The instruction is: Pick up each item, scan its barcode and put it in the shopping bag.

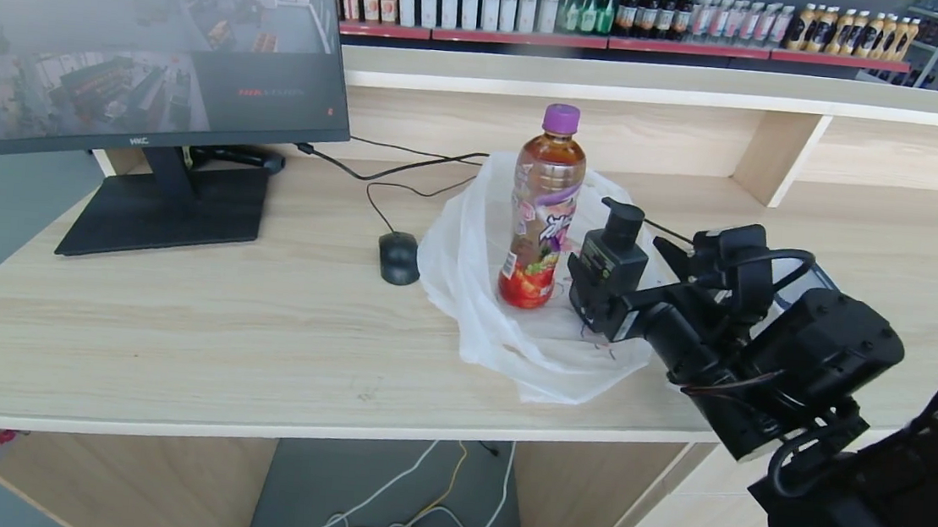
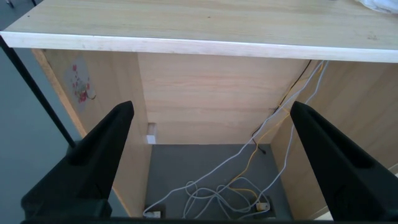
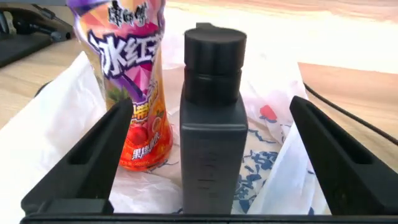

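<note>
On a shop's wooden tabletop [image 1: 174,331], a purple-capped drink bottle [image 1: 543,211] stood upright on a crumpled white shopping bag [image 1: 467,289]. The right gripper [image 3: 211,102] was spread wide around a black pump dispenser [image 3: 211,143] just beside the bottle, its fingers clear of it. The left gripper [image 2: 211,109] hung wide open in front of the tabletop's front edge.

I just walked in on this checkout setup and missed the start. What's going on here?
A robot is working a checkout counter. A purple-capped drink bottle stands upright on the crumpled white shopping bag. The right hand is open and close beside the bottle, with a black pump dispenser between its spread fingers. The left hand hangs open in front of the counter's front edge, holding nothing.
</note>
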You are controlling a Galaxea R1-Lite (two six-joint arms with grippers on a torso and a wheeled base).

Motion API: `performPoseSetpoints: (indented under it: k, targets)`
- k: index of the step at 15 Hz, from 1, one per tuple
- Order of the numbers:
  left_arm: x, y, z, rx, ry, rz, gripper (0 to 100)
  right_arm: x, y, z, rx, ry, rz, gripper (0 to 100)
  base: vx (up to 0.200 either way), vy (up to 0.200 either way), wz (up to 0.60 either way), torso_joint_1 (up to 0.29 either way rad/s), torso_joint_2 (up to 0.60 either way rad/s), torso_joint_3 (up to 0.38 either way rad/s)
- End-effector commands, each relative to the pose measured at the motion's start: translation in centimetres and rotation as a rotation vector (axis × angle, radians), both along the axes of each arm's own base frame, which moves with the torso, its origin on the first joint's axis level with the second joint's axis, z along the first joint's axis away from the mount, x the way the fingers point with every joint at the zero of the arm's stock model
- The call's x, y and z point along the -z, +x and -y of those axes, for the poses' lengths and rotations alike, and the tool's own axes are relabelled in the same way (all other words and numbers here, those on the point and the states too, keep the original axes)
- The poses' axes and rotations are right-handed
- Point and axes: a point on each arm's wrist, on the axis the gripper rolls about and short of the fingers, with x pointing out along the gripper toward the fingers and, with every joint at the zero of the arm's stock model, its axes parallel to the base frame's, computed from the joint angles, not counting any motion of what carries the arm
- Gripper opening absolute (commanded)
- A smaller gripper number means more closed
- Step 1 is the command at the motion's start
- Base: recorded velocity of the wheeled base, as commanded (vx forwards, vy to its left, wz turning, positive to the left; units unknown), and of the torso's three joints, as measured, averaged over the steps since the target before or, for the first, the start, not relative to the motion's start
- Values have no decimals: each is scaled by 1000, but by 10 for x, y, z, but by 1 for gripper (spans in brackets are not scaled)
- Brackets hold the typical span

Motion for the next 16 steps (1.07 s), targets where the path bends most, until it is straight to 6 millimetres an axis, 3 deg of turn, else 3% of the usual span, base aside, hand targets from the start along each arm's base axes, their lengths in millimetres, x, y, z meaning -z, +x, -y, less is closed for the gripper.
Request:
performPoseSetpoints:
  k: [1, 2, 3, 5, 10, 13, 16]
  targets:
    - [0, 0, 0, 0, 0, 0, 100, -33, -38, 19, -8, 42, 72, 100, 0, 0, 0, 0, 0, 0]
    - [0, 0, 0, 0, 0, 0, 100, -34, -42, 21, -8, 43, 75, 100, 0, 0, 0, 0, 0, 0]
    - [0, 0, 0, 0, 0, 0, 100, -39, -68, 37, -8, 46, 80, 100, 0, 0, 0, 0, 0, 0]
    - [0, 0, 0, 0, 0, 0, 100, -55, -95, 52, -9, 79, 139, 100, 0, 0, 0, 0, 0, 0]
    - [0, 0, 0, 0, 0, 0, 100, -67, -174, 98, -7, 154, 269, 100, 0, 0, 0, 0, 0, 0]
    - [0, 0, 0, 0, 0, 0, 100, -55, -219, 124, -9, 191, 333, 100, 0, 0, 0, 0, 0, 0]
    - [0, 0, 0, 0, 0, 0, 100, -47, -248, 141, -19, 227, 403, 100, 0, 0, 0, 0, 0, 0]
